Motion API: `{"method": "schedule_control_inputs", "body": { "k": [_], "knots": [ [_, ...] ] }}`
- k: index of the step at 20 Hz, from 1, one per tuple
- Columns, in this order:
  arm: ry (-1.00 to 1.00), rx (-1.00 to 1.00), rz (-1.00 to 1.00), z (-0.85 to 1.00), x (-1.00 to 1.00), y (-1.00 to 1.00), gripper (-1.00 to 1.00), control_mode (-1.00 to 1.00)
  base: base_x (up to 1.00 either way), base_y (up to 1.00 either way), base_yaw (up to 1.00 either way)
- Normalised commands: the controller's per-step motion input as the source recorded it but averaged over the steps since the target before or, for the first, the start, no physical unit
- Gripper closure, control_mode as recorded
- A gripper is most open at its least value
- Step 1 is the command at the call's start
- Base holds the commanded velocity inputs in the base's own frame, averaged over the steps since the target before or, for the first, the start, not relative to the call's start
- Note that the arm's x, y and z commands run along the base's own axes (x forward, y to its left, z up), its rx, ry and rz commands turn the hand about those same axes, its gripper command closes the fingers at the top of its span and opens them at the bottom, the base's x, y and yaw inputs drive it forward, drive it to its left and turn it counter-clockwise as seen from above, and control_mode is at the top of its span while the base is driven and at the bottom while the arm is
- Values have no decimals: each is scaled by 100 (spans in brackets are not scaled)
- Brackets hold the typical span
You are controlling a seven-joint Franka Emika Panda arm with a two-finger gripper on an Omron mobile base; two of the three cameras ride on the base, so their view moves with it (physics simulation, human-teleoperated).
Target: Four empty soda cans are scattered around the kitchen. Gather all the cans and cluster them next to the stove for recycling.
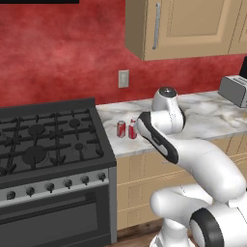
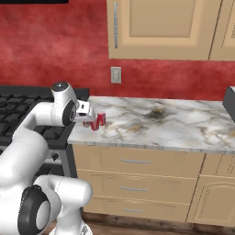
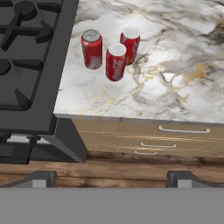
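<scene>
1. I see three red soda cans [image 3: 113, 52] standing upright in a tight cluster on the marble tabletop [image 3: 175, 87], just beside the stove [image 3: 30, 65].
2. In the hand view, one can [image 3: 92, 49] is nearest the stove edge, a second [image 3: 116, 61] is closest to the tabletop's front edge, and the third [image 3: 130, 45] sits behind it. They are touching or nearly so; I can't tell which.
3. The cans have white markings, too small and blurred for me to read. A silver top shows on one, white tops on the other two.
4. My gripper [image 3: 111, 178] hovers above and in front of the tabletop. Its jaws are spread fully wide, with nothing between the two fingertips [image 3: 41, 178].
5. In the left base view the cans [image 1: 126, 129] are partly hidden by my gripper hand. In the right base view the hand [image 2: 87, 114] covers only a small part of the cluster [image 2: 98, 121].
6. The stove [image 1: 48, 144] is black, with iron grates and a row of front knobs.
7. Around: a toaster [image 1: 234, 89] at the far right of the tabletop, a wall outlet [image 1: 123, 78] on the red wall, tan upper cabinets [image 1: 183, 26], and drawers [image 2: 137, 172] under the tabletop.
8. Nothing stands between my gripper and the cans.
</scene>
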Motion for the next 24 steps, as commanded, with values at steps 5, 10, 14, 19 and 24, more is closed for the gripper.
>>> {"method": "schedule_control_inputs", "body": {
  "k": [5, 10, 14, 19, 24],
  "knots": [
    [0, 0, 0, 0, 0, 0, -100, -100, 0, 0, 0],
    [0, 0, 0, 0, 0, 0, -100, -100, 0, 0, 0],
    [0, 0, 0, 0, 0, 0, -100, 100, 0, 0, 0],
    [0, 0, 0, 0, 0, 0, -100, 100, -30, 0, 0],
    [0, 0, 0, 0, 0, 0, -100, 100, -54, 0, 0]
  ]
}}
